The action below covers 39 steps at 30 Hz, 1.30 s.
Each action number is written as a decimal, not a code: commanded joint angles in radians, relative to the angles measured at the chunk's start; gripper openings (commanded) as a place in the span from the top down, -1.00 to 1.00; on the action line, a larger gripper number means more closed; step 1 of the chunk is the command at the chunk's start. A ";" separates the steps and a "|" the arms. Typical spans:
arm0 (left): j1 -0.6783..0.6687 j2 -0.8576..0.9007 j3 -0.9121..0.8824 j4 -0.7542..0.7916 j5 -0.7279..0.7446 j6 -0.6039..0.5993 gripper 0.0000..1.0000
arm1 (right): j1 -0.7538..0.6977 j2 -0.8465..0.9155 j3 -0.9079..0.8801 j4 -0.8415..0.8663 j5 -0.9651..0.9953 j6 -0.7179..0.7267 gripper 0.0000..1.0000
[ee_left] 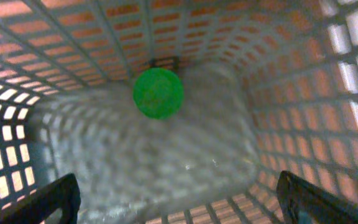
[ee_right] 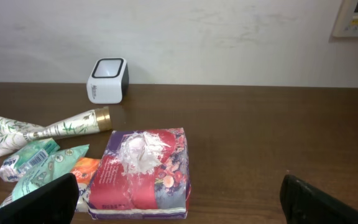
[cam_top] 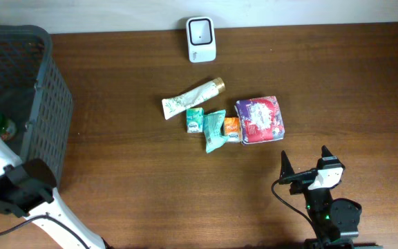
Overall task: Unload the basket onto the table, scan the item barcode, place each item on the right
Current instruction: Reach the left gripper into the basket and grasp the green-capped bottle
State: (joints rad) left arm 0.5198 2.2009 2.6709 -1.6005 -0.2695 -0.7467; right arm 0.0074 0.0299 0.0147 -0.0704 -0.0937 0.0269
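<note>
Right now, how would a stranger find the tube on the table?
Start at the white scanner by the far edge of the table. In front of it lies a cluster of packets. The tube is nearest the scanner: long, white with green leaves, gold-capped.

One scanner (cam_top: 201, 39), one tube (cam_top: 193, 98), one basket (cam_top: 54, 90), four packets (cam_top: 215, 130), maybe.

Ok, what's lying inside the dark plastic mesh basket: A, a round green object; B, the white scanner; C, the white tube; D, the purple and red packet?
A: the left wrist view shows a round green object on the floor of the dark plastic mesh basket.
</note>
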 commanded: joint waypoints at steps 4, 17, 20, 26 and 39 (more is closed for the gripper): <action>0.023 -0.008 -0.351 0.248 -0.119 -0.079 -0.98 | 0.007 -0.004 -0.009 0.000 0.009 0.007 -0.97; 0.077 -0.007 -0.733 0.631 -0.150 -0.023 -0.98 | 0.007 -0.004 -0.009 0.000 0.009 0.007 -0.97; 0.093 -0.007 -0.776 0.665 -0.150 -0.023 -0.99 | 0.007 -0.004 -0.009 -0.001 0.009 0.007 -0.97; 0.097 -0.007 -0.810 0.731 -0.146 -0.023 -0.78 | 0.007 -0.004 -0.009 0.000 0.009 0.007 -0.97; 0.105 -0.032 -0.851 0.744 -0.138 -0.022 0.31 | 0.007 -0.004 -0.009 -0.001 0.009 0.007 -0.97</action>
State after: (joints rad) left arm 0.6140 2.1990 1.8359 -0.8265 -0.4042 -0.7719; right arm 0.0074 0.0299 0.0147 -0.0704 -0.0937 0.0273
